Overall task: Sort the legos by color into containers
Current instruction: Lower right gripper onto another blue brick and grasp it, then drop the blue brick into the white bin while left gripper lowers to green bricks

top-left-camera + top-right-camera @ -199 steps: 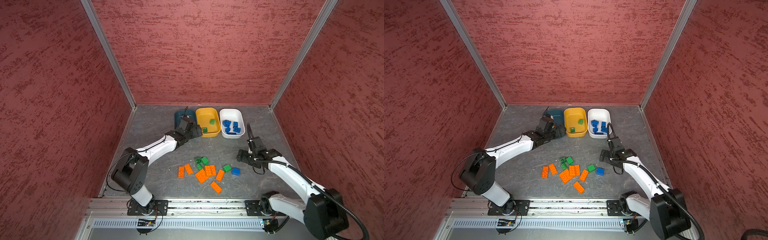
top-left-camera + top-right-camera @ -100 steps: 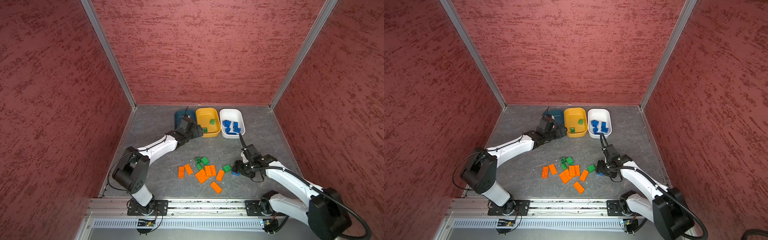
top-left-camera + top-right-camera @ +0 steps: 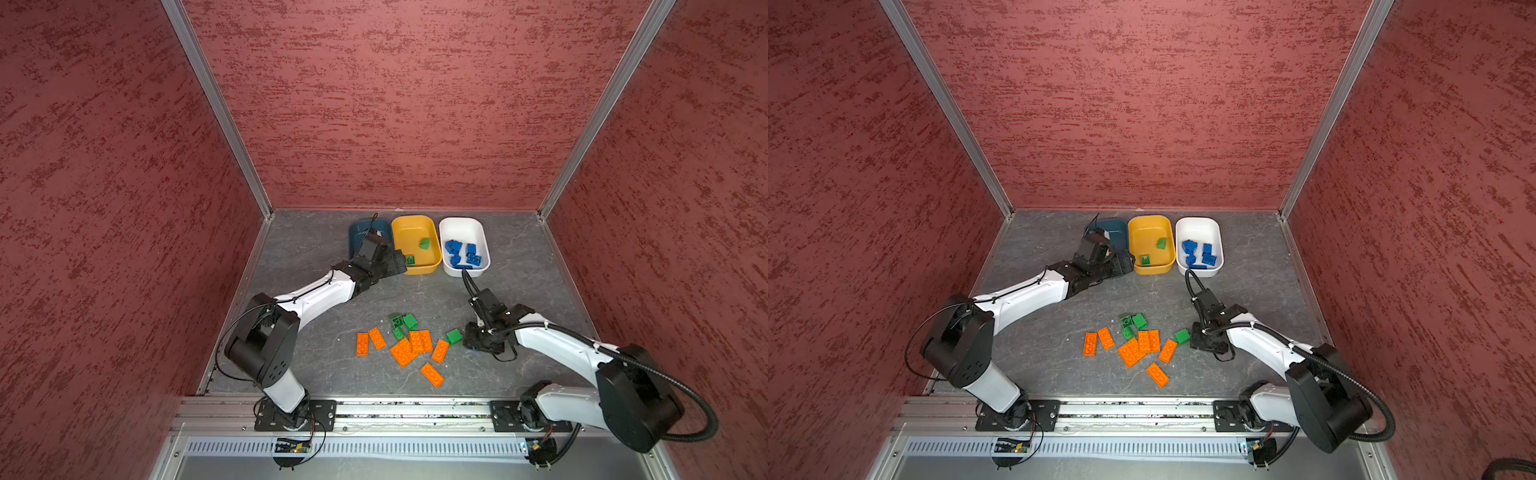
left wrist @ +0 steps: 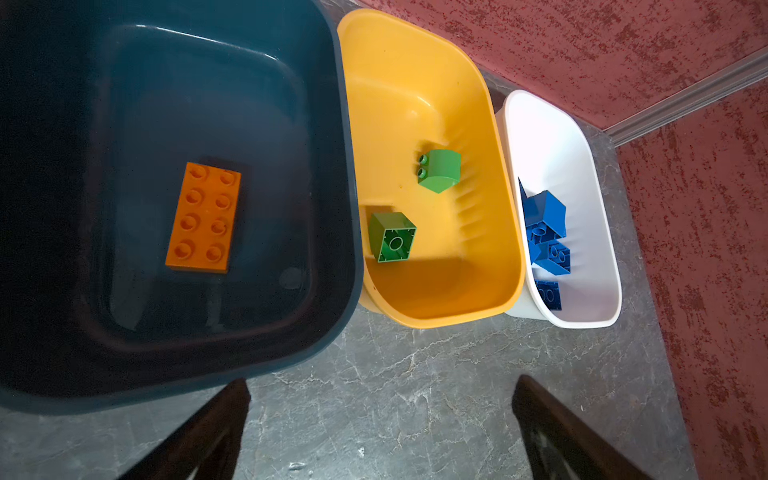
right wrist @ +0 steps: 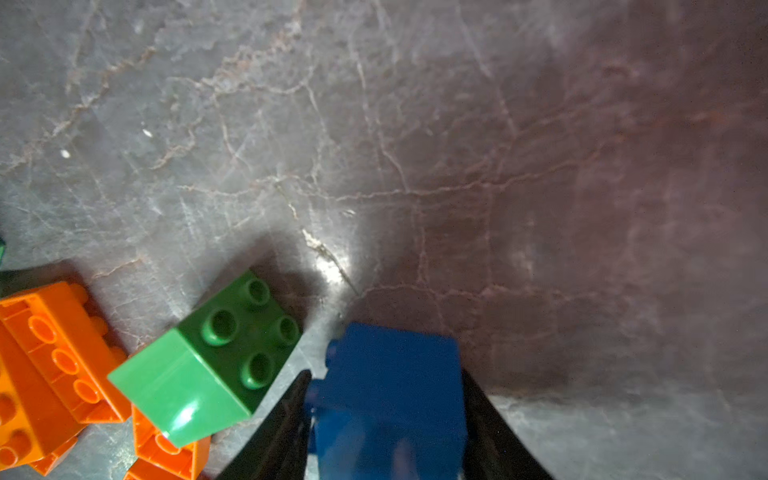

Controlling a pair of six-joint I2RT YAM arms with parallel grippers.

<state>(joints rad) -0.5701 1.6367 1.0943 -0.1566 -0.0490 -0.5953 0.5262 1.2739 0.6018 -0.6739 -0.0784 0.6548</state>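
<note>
My right gripper (image 5: 384, 395) is low over the grey floor, shut on a blue block (image 5: 390, 382) that both fingers press; both top views hide that block under the gripper (image 3: 473, 347) (image 3: 1198, 345). A green block (image 5: 216, 357) (image 3: 454, 336) lies just beside it. Orange plates (image 3: 405, 351) and more green blocks (image 3: 403, 322) lie loose mid-floor. My left gripper (image 4: 380, 386) (image 3: 395, 259) hovers open and empty at the front of the teal tub (image 4: 124, 365), which holds one orange plate (image 4: 203, 218). The yellow tub (image 3: 415, 222) holds two green blocks (image 4: 438, 170). Several blue blocks (image 3: 463, 253) lie in the white tub (image 3: 461, 222).
Red textured walls (image 3: 395, 104) close the cell on three sides, with the tubs in a row near the back wall. A metal rail (image 3: 374, 409) carrying both arm bases runs along the front edge.
My right gripper has swung toward the front and down onto the blue block beside the pile, and its jaws have closed on it. The left arm has barely moved.
</note>
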